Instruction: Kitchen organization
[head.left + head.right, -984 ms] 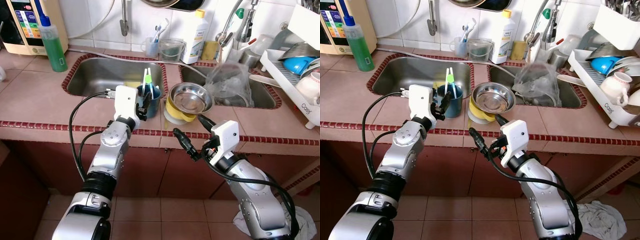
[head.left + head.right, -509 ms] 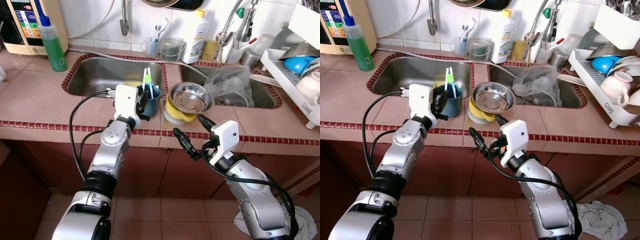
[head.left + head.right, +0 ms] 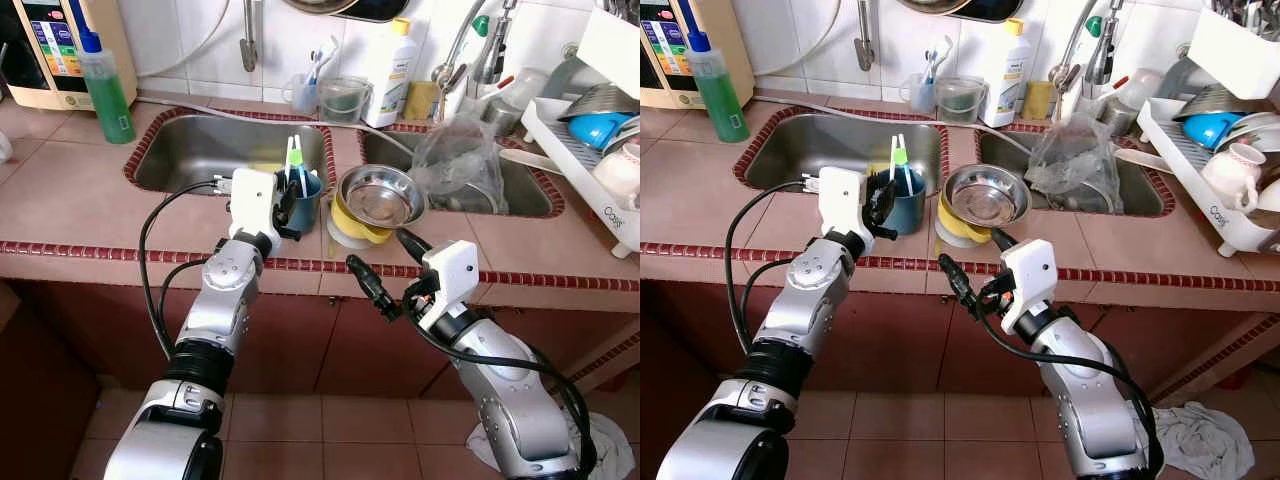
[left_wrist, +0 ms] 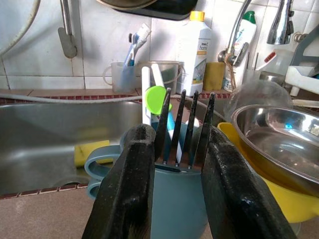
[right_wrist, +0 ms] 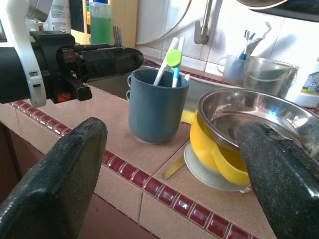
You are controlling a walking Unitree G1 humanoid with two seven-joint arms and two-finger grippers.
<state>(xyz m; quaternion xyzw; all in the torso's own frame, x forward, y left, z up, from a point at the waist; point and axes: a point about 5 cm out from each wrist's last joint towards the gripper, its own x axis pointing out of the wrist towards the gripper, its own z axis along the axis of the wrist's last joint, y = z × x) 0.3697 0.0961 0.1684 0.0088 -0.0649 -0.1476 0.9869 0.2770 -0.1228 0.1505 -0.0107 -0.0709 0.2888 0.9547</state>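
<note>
While my left hand (image 4: 172,164) pinches a fork (image 4: 183,127) over the blue cup (image 3: 300,197) on the table (image 3: 90,205), my right hand (image 3: 376,268) hangs spread before the table edge, near the bowls (image 3: 378,200).

"Oasis" on dish rack (image 3: 600,190)

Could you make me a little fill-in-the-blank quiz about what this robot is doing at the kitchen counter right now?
1. The left gripper holds a black ____ over the blue mug.
2. The steel bowl sits inside a ____ bowl.
3. The right gripper hangs in front of the counter with its fingers ____.
4. The soap bottle by the left sink holds ____ liquid.

Answers: fork; yellow; open; green
</note>
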